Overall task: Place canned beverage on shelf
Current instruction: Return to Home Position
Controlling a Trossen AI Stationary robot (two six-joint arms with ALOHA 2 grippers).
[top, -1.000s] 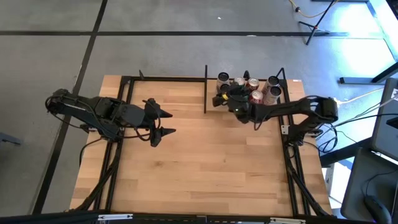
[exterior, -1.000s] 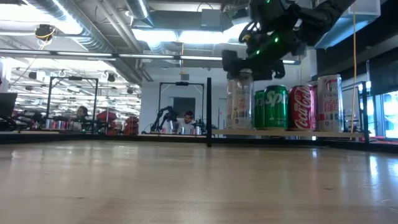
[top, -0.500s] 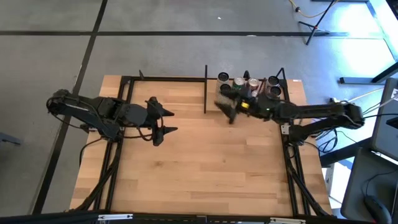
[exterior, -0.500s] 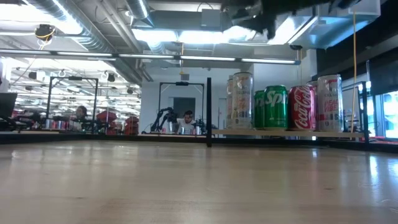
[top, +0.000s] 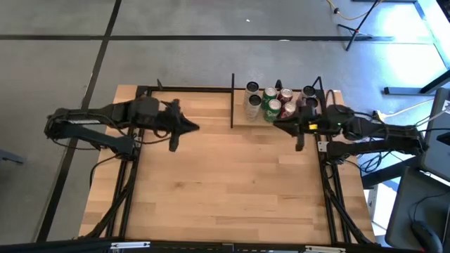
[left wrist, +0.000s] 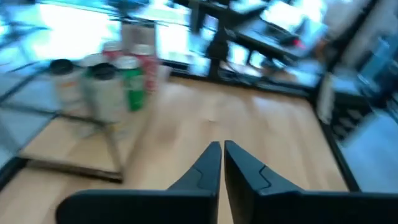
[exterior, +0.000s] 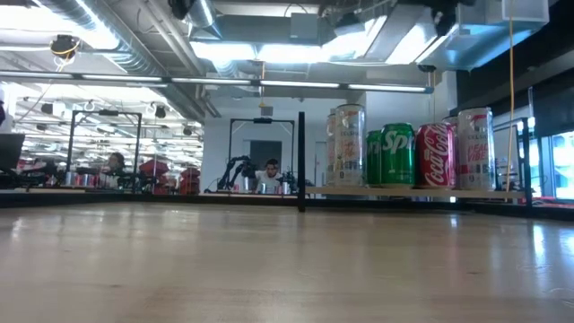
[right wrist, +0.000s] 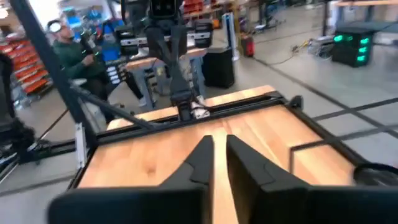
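Observation:
Several cans [top: 278, 100] stand upright on their bases on the shelf [top: 241, 121], a light-wood board in a black frame at the table's far right. In the low view they are a tall pale can [exterior: 348, 144], a green can [exterior: 397, 154], a red can [exterior: 435, 154] and a white can [exterior: 475, 148] on the shelf's board [exterior: 413, 191]. My right gripper [top: 278, 125] is shut and holds nothing, in front of the shelf, with its fingers [right wrist: 202, 155] closed over bare table. My left gripper [top: 190, 128] is shut and holds nothing, left of the shelf, its fingers [left wrist: 211, 158] pointing toward the cans [left wrist: 118, 81].
A black post [top: 233, 100] stands at the shelf's left end. Black frame bars [top: 144, 105] run along the table's left, far and right sides. The wooden tabletop [top: 225, 183] spreads between the arms toward the near edge. People sit at benches [exterior: 269, 175] beyond the table.
My right gripper has risen off the tall pale can at the shelf's left end and drawn back toward the table's right edge; the can stays upright on the shelf. My left gripper has shut and its arm has shifted slightly toward the far edge.

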